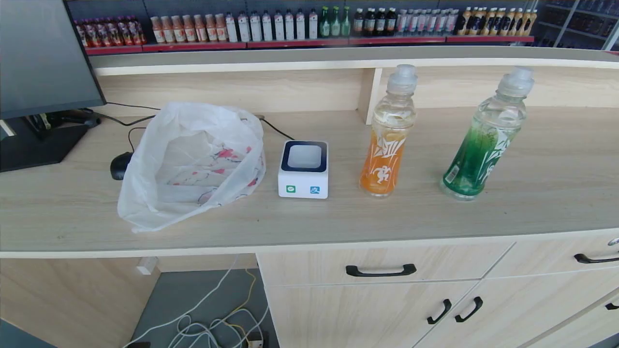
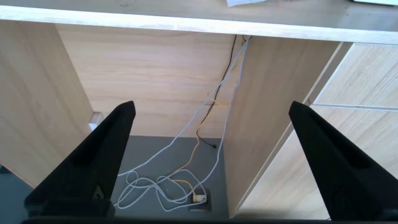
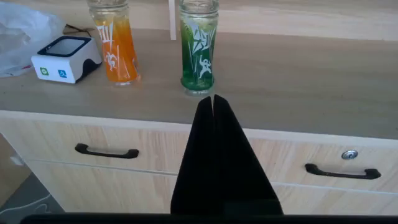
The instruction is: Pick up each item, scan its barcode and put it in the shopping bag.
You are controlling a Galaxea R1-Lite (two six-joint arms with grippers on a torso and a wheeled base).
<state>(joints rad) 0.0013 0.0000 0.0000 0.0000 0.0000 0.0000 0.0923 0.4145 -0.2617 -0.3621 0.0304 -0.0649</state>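
Two to go: orange bottle [image 1: 387,145] and green bottle [image 1: 483,145] stand toward the table's [image 1: 556,159] right edge, bag [image 1: 193,159] toward its left. Left hand [image 2: 211,109] gapes higher than the front edge; right hand [image 3: 213,99] pinched closed, so a bump could topple either.

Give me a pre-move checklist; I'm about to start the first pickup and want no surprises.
1. Orange bottle standing, clear to grasp: ok.
2. Green bottle standing, apart from the orange one: ok.
3. Scanner window uncovered: ok.
4. Shopping bag mouth open: ok.
5. Right tool open for a grasp: not ok, shut.
6. Barcode positions on the bottles: cannot tell.
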